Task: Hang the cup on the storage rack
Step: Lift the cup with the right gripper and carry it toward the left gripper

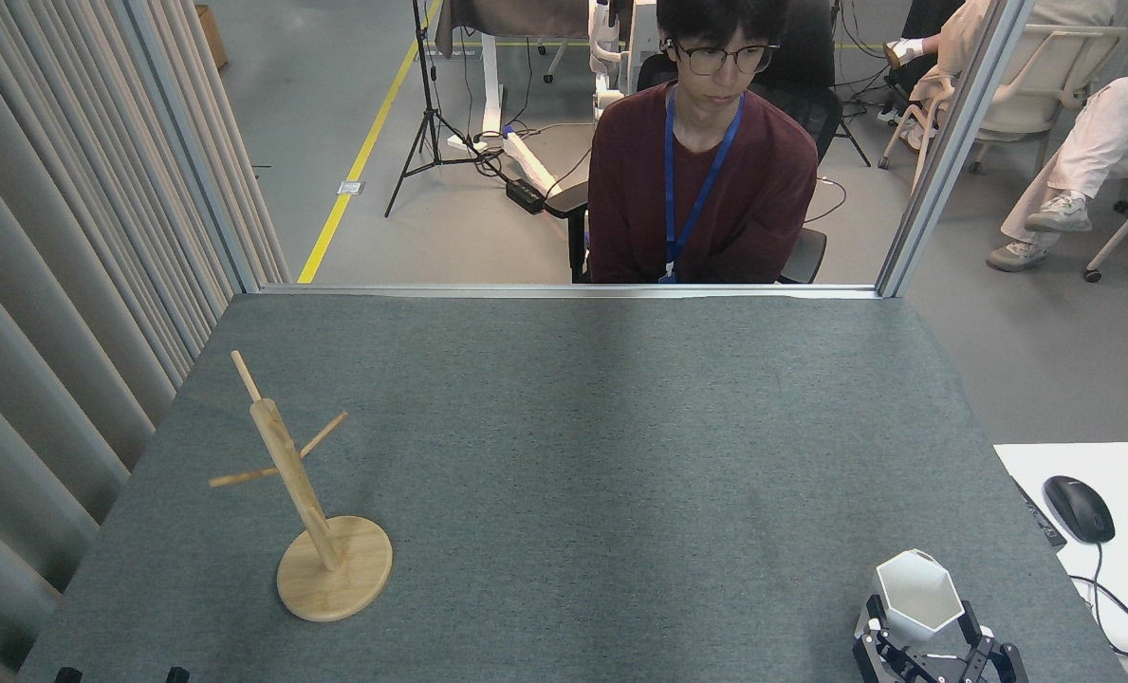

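- Bracketing the upright cup (pixel 916 596), the right gripper (pixel 940 653) has its fingers spread either side; a firm pinch cannot be confirmed.
- Rack (pixel 309 503) stands well apart, pegs bare, ready for hanging.

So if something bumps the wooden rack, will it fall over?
Probably not from a light bump: the rack stands on a wide round base, flat on the felt-like table. A push high on the tall post might tip it. It looks light, so it may slide or rock when the cup goes on a peg.
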Available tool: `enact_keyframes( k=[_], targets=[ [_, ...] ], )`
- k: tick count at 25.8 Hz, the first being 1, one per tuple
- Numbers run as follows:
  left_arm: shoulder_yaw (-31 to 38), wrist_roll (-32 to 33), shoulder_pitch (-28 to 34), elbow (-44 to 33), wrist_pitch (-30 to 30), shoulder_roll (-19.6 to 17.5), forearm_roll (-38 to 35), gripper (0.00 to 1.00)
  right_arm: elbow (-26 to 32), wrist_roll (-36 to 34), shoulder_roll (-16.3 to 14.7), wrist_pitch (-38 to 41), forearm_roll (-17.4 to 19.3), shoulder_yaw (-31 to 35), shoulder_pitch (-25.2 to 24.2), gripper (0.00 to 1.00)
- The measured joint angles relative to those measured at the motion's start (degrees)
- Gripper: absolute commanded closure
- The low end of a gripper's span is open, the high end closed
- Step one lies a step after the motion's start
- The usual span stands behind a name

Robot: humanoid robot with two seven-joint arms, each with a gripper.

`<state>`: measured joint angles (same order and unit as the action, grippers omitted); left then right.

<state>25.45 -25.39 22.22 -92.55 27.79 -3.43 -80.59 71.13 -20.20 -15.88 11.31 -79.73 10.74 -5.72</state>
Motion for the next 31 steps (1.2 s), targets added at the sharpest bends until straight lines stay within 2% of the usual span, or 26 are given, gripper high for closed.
enact_keyframes(
  k=[3,6,11,16,18,22,27,31],
  targets=[
    [-0.01,0.00,-0.14,0.00,0.00,0.00,0.00,0.00,-0.39,0.02,0.04,-0.10,-0.17,0.00,0.32,0.33],
    [-0.02,0.00,-0.41,0.00,0.00,0.00,0.00,0.00,-0.39,0.19,0.30,-0.14,-0.36,-0.04,0.36,0.43],
    [-0.14,0.00,-0.91,-0.05,0.00,0.00,0.00,0.00,1.97,-0.28,0.77,-0.15,-0.46,-0.02,0.29,0.43],
    [-3.39,-0.15,-3.23,-0.16,1.35,-0.26,-0.86,0.00,10.01,-0.51,1.73,-2.42,-0.04,0.26,0.30,0.45],
    [-7.22,-0.16,-4.63,-0.20,2.49,-0.82,-2.89,0.00,13.32,-0.64,3.22,-3.48,-0.05,0.13,0.70,0.47],
    [-16.30,-0.20,-7.77,-0.09,3.73,-1.73,-9.86,0.00,18.13,-0.37,8.14,-4.64,-1.68,-0.42,1.76,0.47],
    [-23.96,-0.20,-9.14,-0.15,3.90,-1.46,-17.29,0.00,20.09,-0.05,12.67,-4.99,-6.01,-1.54,2.07,0.46],
    [-28.50,0.21,-10.97,0.04,3.72,0.37,-22.96,0.00,20.34,-0.03,15.15,-6.45,-9.90,-6.96,1.72,0.46]
  ],
)
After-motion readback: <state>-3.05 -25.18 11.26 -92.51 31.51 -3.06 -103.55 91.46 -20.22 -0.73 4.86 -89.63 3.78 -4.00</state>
